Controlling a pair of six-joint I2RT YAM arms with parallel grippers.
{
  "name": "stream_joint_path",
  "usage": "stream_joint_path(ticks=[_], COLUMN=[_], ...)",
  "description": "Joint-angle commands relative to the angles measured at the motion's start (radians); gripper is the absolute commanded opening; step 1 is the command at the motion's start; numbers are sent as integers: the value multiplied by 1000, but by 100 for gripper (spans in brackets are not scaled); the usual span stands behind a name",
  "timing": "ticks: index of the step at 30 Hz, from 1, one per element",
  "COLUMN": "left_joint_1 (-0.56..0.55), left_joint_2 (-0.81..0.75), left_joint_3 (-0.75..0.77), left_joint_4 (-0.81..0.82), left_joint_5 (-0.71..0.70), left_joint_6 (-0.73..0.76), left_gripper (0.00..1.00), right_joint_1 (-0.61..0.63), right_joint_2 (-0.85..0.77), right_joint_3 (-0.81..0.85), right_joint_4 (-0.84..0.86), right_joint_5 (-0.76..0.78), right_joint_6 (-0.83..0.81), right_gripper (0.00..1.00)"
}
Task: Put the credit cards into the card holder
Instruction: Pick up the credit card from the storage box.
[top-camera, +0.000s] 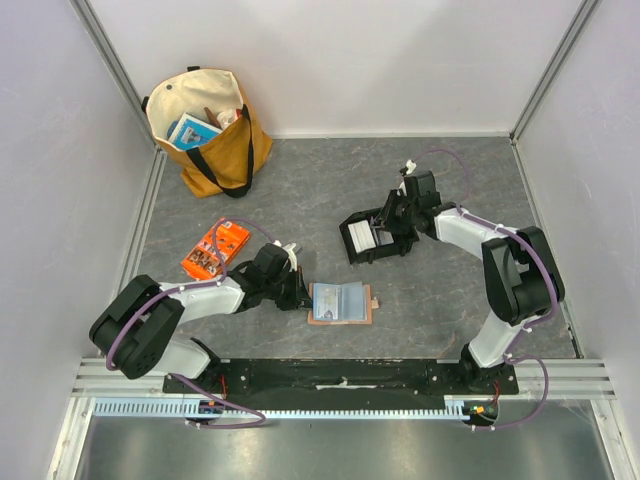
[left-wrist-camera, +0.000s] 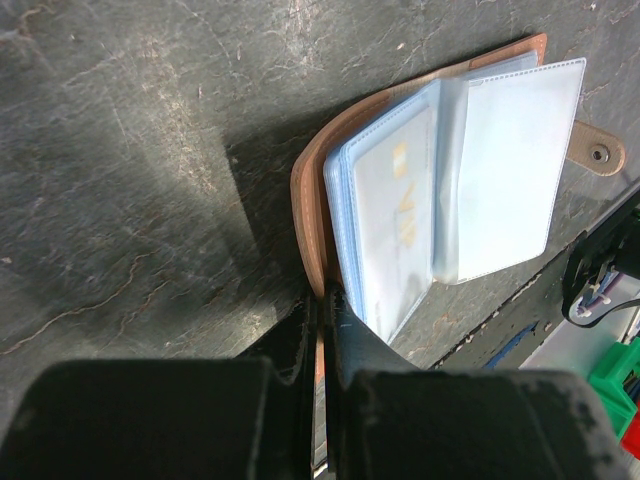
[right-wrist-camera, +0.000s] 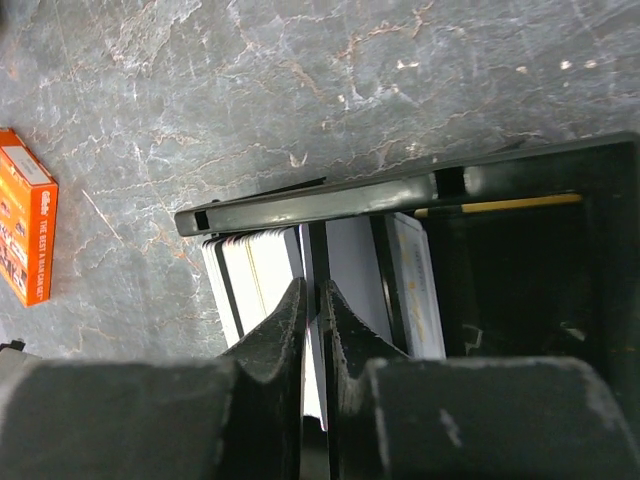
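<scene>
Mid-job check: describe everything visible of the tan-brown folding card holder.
The tan-brown leather-like card holder lies open on the grey stone-patterned table, in front of the left arm. Clear light-blue plastic sleeves fan up inside; one shows a pale card. A brown snap tab juts from one edge. The left gripper is shut on its cover edge.

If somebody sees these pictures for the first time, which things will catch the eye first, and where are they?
The open card holder, tan with pale-blue sleeves, lies near the front centre, its cover edge clamped by the left pincer. Farther back and to the right, the right pincer pinches one of the white credit cards standing in the black tray. A mustard tote bag stands in the back left corner.
</scene>
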Motion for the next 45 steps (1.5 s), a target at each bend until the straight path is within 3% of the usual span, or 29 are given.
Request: stream_joint_path(ticks=[1, 10, 19, 20, 27, 36, 45], left_joint_1=[-1, -1, -3, -1, -3, -1, -1], left_joint_2=[29, 38, 49, 49, 43, 33, 30], left_joint_3=[-21, -21, -18, -18, -18, -16, -16], left_joint_4=[-65, -58, -53, -53, -56, -56, -61], left_joint_5=[-51, -48, -43, -44, -43, -43, -38], left_joint_6=[36, 36, 37, 37, 37, 36, 37], left_gripper=[2, 2, 2, 2, 2, 2, 2], right_joint_1=[-18, -25, -10, -2, 30, 99, 215], right_joint_2=[-40, -13, 32, 33, -23, -111, -100], right_joint_3=[-5, 7, 30, 36, 84, 153, 194], right_joint_4=[3, -40, -77, -89, -124, -235, -325], right_joint_5=[-13, 24, 25, 39, 99, 261, 554], right_joint_6=[-8, -41, -83, -91, -132, -242, -227], right_gripper=[12, 13, 31, 31, 0, 1, 0])
